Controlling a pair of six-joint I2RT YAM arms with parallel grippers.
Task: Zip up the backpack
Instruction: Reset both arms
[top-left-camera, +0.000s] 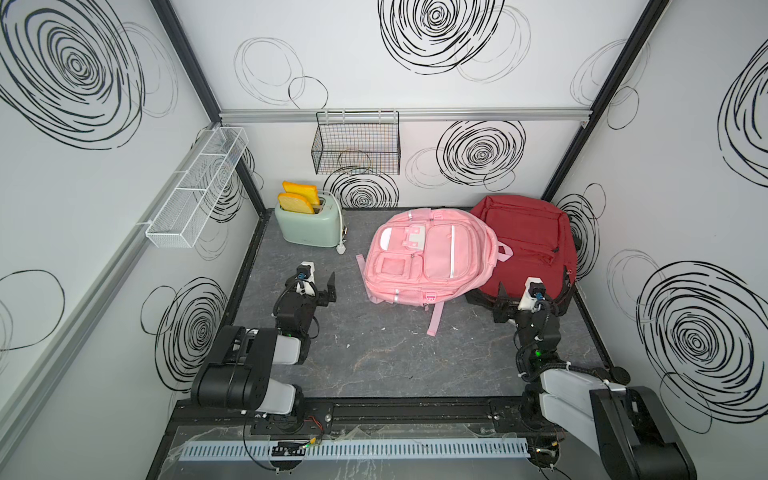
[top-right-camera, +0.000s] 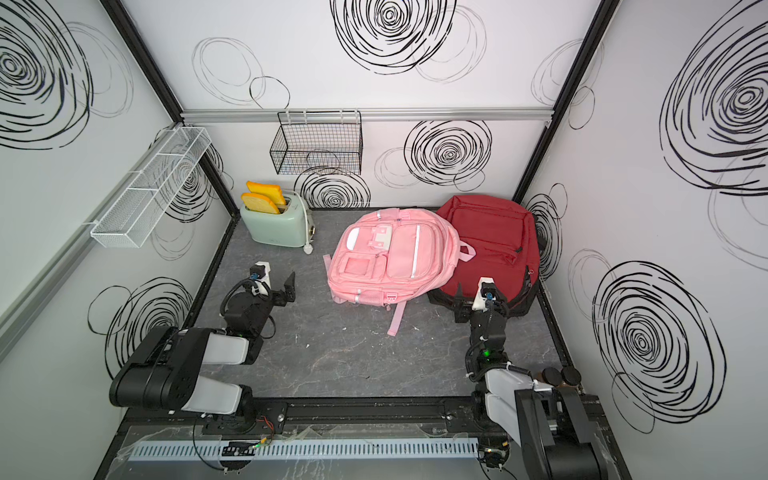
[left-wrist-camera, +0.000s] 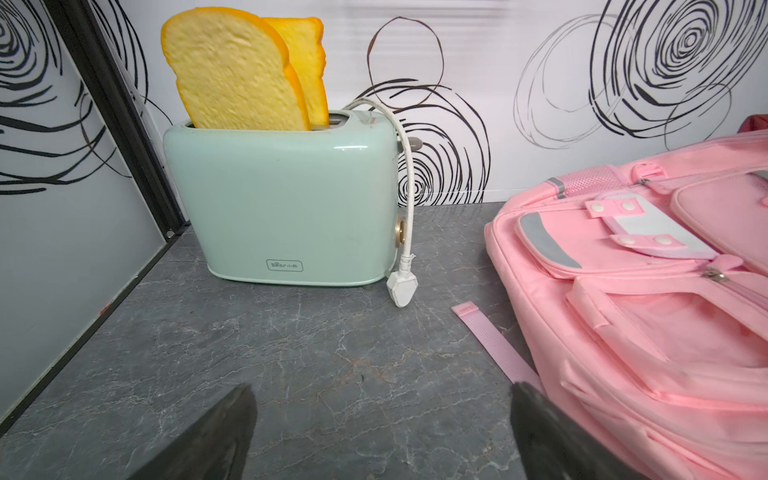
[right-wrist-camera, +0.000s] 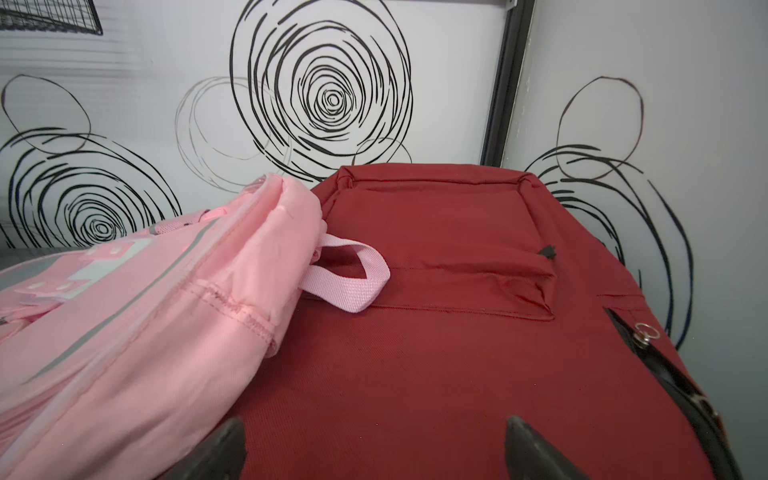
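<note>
Approach step, nothing gripped yet. Right claw (right-wrist-camera: 374, 422) is released & empty at the near edge of the red backpack (right-wrist-camera: 436, 374). Its zip gapes open, ring pull (right-wrist-camera: 642, 332) ahead, off to the claw's right. Left claw (left-wrist-camera: 382, 390) also released, pink backpack (left-wrist-camera: 644, 311) just beside it. Next, I reckon: right claw pinches the pull — left steadies the fabric.

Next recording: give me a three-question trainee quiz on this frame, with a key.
1. True or false: the pink backpack overlaps the red backpack.
2. Multiple choice: the right end effector is A) shut on a zipper pull, B) open and holding nothing, C) shut on a pink strap.
3. How many bread slices stand in the toaster?
Key: 1 true; 2 B; 3 two.
</note>
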